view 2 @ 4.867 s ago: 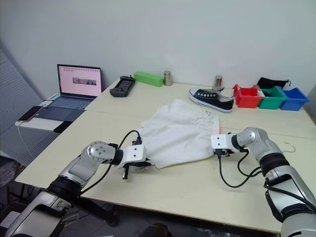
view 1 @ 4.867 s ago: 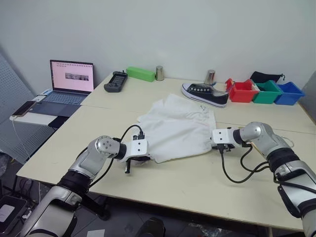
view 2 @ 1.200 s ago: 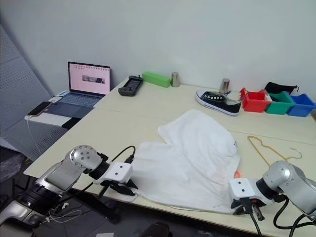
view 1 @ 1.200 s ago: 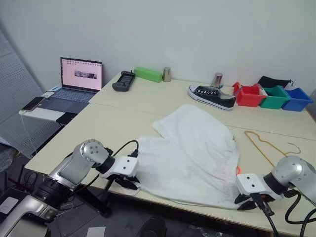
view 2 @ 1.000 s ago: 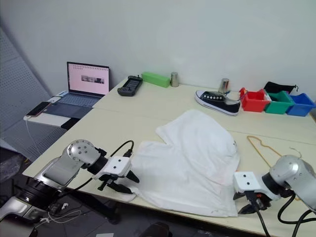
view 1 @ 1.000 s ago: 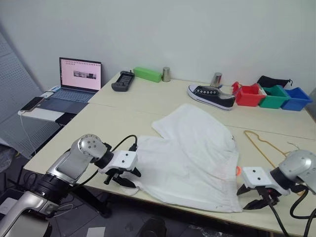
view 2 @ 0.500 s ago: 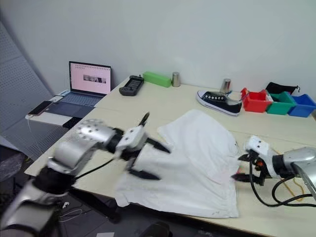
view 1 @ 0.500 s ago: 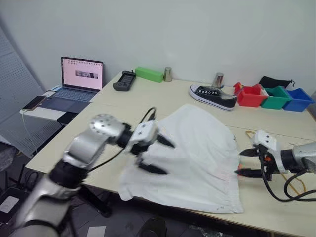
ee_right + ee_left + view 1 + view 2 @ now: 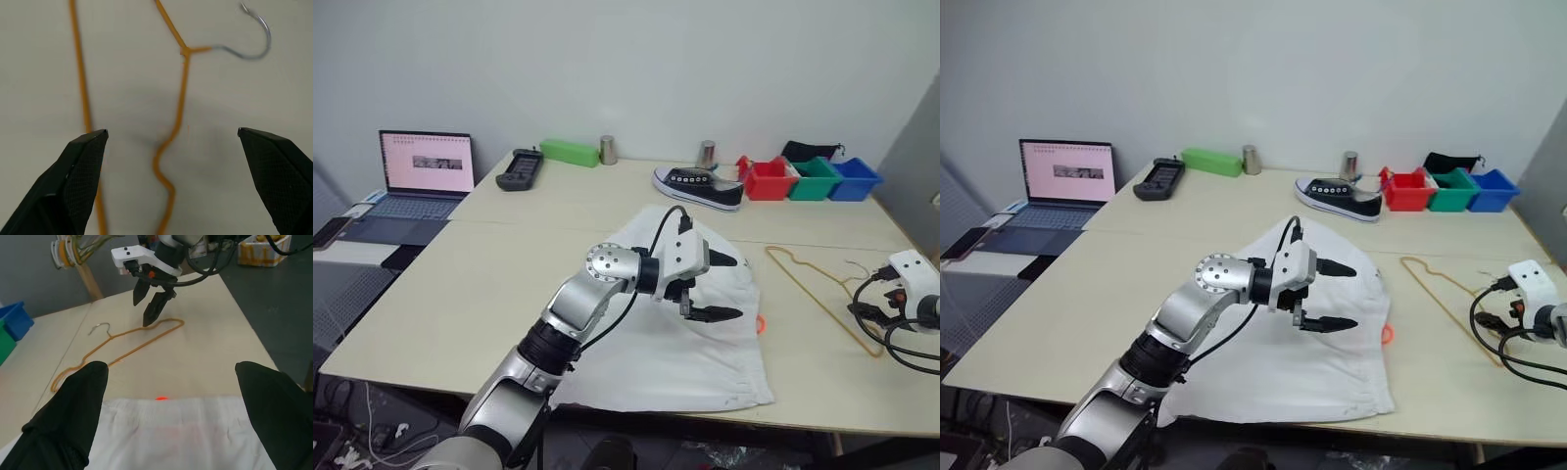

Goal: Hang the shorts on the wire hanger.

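Both grippers are gaping wide, empty: left gripper point(image 9: 719, 287) hovering over the shorts point(image 9: 705, 345), right gripper point(image 9: 151, 303) above the wire hanger point(image 9: 811, 286) beside them.

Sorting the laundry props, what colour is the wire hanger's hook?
Silvery grey, unlike the orange-gold wire hanger body; the right wrist view shows it best.

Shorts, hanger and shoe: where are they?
shorts point(image 9: 695, 343), left eye view, middle of the cloth
hanger point(image 9: 183, 95), right wrist view, wire below the hook
shoe point(image 9: 1339, 198), right eye view, black side
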{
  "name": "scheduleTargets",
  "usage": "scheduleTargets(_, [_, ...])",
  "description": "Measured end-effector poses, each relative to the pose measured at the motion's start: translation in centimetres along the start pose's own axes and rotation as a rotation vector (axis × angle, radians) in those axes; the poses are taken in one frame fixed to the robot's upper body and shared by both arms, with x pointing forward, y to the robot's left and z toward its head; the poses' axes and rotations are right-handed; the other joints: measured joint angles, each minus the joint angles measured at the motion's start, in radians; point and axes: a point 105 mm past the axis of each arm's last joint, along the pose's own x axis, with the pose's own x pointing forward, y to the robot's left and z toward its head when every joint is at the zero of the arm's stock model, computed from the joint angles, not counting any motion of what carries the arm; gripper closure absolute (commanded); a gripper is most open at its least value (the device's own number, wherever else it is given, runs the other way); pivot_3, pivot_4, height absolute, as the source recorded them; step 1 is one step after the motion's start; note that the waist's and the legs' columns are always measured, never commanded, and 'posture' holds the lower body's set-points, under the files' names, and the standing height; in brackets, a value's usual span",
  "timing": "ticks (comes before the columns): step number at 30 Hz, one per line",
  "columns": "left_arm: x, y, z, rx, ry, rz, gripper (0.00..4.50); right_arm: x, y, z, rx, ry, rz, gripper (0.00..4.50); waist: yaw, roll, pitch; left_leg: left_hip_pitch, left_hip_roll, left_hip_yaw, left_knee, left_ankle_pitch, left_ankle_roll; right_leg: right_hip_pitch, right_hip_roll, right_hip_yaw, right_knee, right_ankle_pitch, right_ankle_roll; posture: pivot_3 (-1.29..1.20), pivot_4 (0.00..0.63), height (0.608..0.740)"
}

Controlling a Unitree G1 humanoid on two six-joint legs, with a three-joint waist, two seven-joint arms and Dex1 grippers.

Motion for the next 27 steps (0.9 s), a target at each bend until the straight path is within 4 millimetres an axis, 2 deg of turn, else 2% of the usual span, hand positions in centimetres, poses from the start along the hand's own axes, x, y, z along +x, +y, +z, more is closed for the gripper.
scheduleTargets(3, [0.5,0.1,0.1,-0.003,-0.009,0.017,0.07,0.3,-0.9,-1.4,0.045,0.044,-0.023,0.0,-0.024,0.0,0.0,0.005,0.0,0.001,0.0,0.0,0.001,0.001,0.0,0.003,0.004,-0.001,-0.001,0.26,0.0,0.74])
scheduleTargets(7, [0.7,0.2,0.2,-0.003,-0.014,0.023,0.07,0.7,-0.9,-2.1,0.087,0.064,-0.008,0.0,-0.049,0.001,0.0,0.009,0.0,0.004,-0.001,0.0,0.001,0.003,0.0,0.007,0.007,-0.002,-0.003,0.26,0.0,0.74])
scheduleTargets(13, [0.4,0.3,-0.1,0.001,0.003,0.031,0.07,1.6,0.3,-1.5,0.14,0.046,0.057,0.0,-0.079,0.002,-0.001,0.011,0.001,0.005,-0.005,0.0,0.001,0.003,0.001,0.011,0.008,-0.003,-0.005,0.28,0.0,0.74])
scheduleTargets(27, [-0.5,0.5,-0.3,0.023,0.035,0.06,0.07,2.3,1.6,-0.8,0.194,0.019,0.099,0.0,-0.077,0.002,-0.001,0.011,0.001,0.005,-0.006,0.0,0.001,0.002,0.001,0.012,0.008,-0.003,-0.005,0.29,0.0,0.74])
